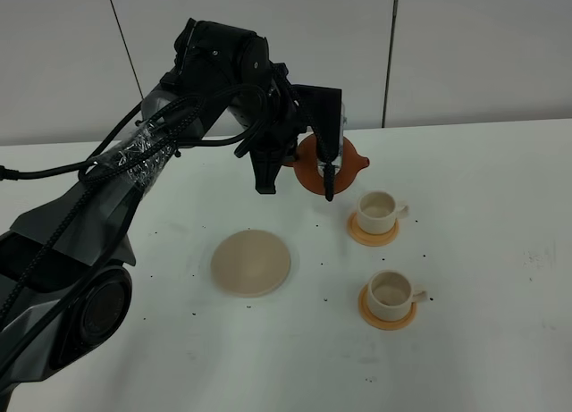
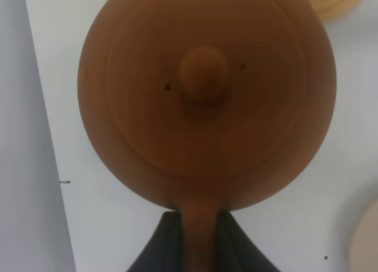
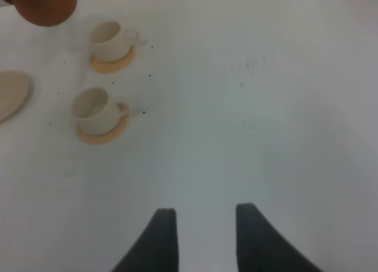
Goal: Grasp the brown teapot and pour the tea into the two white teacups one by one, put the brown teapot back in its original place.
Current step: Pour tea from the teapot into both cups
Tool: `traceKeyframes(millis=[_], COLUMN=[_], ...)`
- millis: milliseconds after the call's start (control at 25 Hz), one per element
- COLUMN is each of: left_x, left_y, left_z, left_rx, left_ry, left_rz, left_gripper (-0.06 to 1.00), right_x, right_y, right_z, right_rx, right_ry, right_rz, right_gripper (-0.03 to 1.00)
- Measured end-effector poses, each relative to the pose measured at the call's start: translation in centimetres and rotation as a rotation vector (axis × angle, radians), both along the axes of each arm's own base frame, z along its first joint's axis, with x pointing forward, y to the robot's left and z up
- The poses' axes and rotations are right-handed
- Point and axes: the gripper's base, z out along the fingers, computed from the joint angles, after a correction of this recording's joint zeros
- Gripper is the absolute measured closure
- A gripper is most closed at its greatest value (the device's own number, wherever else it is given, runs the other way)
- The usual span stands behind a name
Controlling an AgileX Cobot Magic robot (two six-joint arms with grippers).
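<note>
The brown teapot point(image 1: 351, 157) point(image 1: 327, 181) hangs in the air, held by its loop handle in my shut left gripper, just left of and behind the far white teacup point(image 1: 377, 210). The near teacup point(image 1: 391, 290) stands in front of it; each cup sits on a tan-orange coaster point(image 1: 388, 315). In the left wrist view the teapot point(image 2: 204, 95) shows from above with its lid on, and my gripper point(image 2: 199, 248) clamps the handle. The beige trivet point(image 1: 251, 262) lies bare on the table. My right gripper point(image 3: 201, 236) is open and empty over bare table. No tea shows.
The white table point(image 1: 483, 189) carries small dark specks around the cups. The right wrist view shows the teapot point(image 3: 46, 3), both cups point(image 3: 106, 39) point(image 3: 91, 104) and the trivet's edge point(image 3: 9, 95) far from that gripper. A grey wall stands behind the table.
</note>
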Motion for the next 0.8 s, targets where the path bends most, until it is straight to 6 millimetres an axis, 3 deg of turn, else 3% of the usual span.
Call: traceKeyframes(millis=[800], left_x=[-0.46], left_y=[-0.73], left_z=[0.12], left_rx=[0.094], left_ry=[-0.036], left_rz=[-0.045], left_gripper=[0.77], right_x=[0.0], right_y=[0.0], right_z=[0.0], right_rx=[0.0], right_ry=[0.0], right_rz=[0.0], right_gripper=[0.73])
